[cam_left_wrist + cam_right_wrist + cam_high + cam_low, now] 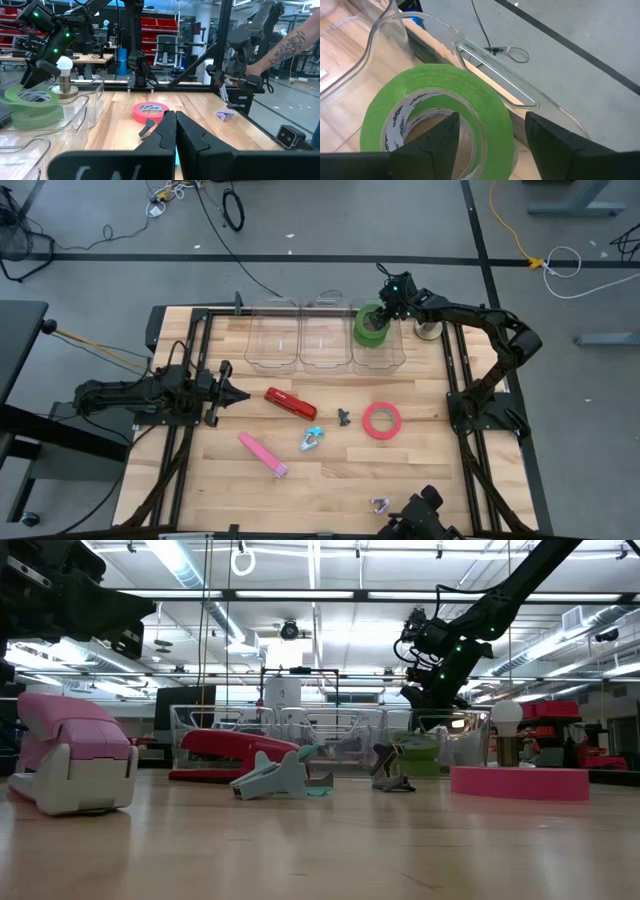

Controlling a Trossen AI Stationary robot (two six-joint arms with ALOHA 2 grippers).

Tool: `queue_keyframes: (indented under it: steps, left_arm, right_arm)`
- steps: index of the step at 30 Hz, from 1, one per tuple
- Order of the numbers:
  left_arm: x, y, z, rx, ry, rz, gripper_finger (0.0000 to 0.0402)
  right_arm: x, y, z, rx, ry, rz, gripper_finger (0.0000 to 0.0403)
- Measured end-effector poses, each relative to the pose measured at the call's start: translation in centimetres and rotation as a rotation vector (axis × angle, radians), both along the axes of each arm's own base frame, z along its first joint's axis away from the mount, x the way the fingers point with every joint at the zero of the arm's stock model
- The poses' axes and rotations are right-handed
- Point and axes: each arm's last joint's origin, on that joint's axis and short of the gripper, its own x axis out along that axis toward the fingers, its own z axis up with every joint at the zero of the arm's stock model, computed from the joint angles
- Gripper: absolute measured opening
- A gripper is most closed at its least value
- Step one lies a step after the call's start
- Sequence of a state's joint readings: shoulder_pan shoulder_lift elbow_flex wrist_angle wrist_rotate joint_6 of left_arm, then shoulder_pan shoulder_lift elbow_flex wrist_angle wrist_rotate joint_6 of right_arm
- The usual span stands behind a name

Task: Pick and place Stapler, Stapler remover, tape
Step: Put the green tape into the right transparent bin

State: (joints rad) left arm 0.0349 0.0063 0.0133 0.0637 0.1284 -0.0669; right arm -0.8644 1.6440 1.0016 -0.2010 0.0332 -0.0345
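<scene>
The green tape roll (370, 327) lies a little tilted inside the rightmost clear bin (392, 358) at the far side of the table. My right gripper (386, 304) hovers open just above it. In the right wrist view one finger (432, 142) lines up with the roll's open centre and the other (555, 145) stands outside its wall (490, 112), with a gap showing. The red tape roll (381, 420), red stapler (290, 402), pink stapler (262, 454), teal staple remover (311, 440) and dark staple remover (343, 417) lie on the table. My left gripper (240, 393) is shut and empty, left of the red stapler.
Two more clear bins (275, 340) (325, 340) stand left of the one with the tape. A white bulb on a metal base (428, 330) stands right of the bins. A small purple remover (380, 504) lies near the front edge. A person's tattooed arm (280, 50) shows beyond the table.
</scene>
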Motion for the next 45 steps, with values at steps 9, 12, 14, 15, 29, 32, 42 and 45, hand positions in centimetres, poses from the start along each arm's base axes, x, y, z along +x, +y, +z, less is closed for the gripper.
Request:
queue_keyframes:
  steps: [9,12,14,15,29,32,42,45]
  left_arm:
    - [0.0,0.0,0.0,0.000,-0.001,0.000,0.0003]
    - [0.0,0.0,0.0,0.000,0.000,0.000,0.0003]
    - [0.0,0.0,0.0,0.000,0.000,0.000,0.0003]
    - [0.0,0.0,0.0,0.000,0.000,0.000,0.0003]
    - [0.0,0.0,0.0,0.000,0.000,0.000,0.0003]
    - [0.0,0.0,0.0,0.000,0.000,0.000,0.0003]
    - [0.0,0.0,0.0,0.000,0.000,0.000,0.0003]
    - [0.0,0.0,0.0,0.000,0.000,0.000,0.0003]
  right_arm:
    - [0.2,0.9,1.4,0.030,-0.100,0.092,0.0209]
    - [0.4,1.3,1.6,0.060,-0.115,0.104,0.0198]
    - [0.5,1.6,1.4,0.086,-0.101,0.113,0.0186]
    - [0.5,1.8,1.3,0.097,-0.092,0.118,0.0178]
    - [0.4,2.1,0.8,0.109,-0.021,0.117,0.0025]
    - [0.6,2.1,0.4,0.128,-0.027,0.130,0.0005]
    - [1.5,2.0,-2.4,0.204,0.029,0.148,0.0001]
    - [1.6,2.0,-3.0,0.230,0.032,0.140,0.0001]
